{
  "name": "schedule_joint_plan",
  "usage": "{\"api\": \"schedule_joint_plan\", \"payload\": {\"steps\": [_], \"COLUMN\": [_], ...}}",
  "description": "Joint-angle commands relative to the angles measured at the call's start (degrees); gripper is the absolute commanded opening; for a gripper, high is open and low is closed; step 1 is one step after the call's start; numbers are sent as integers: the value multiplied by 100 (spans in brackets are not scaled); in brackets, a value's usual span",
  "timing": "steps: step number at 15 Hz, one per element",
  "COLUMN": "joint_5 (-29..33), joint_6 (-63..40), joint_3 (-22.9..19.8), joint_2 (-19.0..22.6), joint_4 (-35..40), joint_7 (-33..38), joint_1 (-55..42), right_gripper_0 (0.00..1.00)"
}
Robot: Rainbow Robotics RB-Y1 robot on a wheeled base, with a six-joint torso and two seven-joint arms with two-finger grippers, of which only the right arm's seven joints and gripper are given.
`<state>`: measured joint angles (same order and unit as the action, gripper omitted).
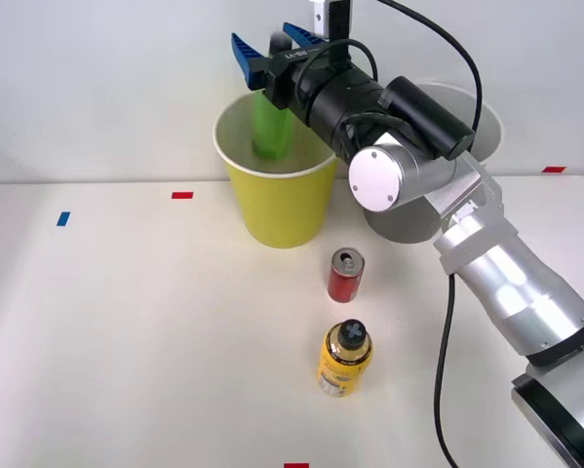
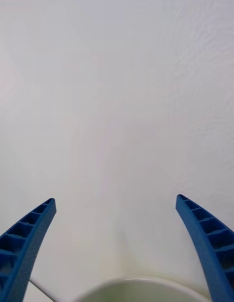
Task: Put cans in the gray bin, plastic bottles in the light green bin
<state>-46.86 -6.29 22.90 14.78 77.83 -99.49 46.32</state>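
Hovering above the light green bin (image 1: 277, 210), the right gripper (image 1: 269, 44) has its blue fingers (image 2: 27, 243) spread wide and holds nothing. The green bottle (image 1: 270, 127) sits inside that bin, blurred, apparently dropping. On the table, the red can (image 1: 346, 275) stands at about five o'clock from the bin, the yellow bottle (image 1: 345, 359) just beyond it at six o'clock. The gray bin (image 1: 438, 210), at three o'clock, is largely hidden by the arm. I'd worry that the forearm swinging down could clip a bin rim or topple the can. Open table lies toward nine o'clock.
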Motion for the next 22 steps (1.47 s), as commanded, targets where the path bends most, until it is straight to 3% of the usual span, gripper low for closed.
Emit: {"api": "schedule_joint_plan", "payload": {"steps": [1, 4, 9, 16, 22], "joint_5": [19, 98, 256, 248, 256], "joint_6": [5, 40, 40, 49, 49], "joint_3": [-5, -128, -734, -1569, -2255], "joint_2": [-28, -72, -151, -318, -406], "joint_4": [13, 215, 1445, 3616, 4741], "joint_7": [-45, -115, -282, -326, -440], "joint_1": [0, -141, -1257, -3586, -5863], "right_gripper_0": [100, 100, 100, 100, 100]}}
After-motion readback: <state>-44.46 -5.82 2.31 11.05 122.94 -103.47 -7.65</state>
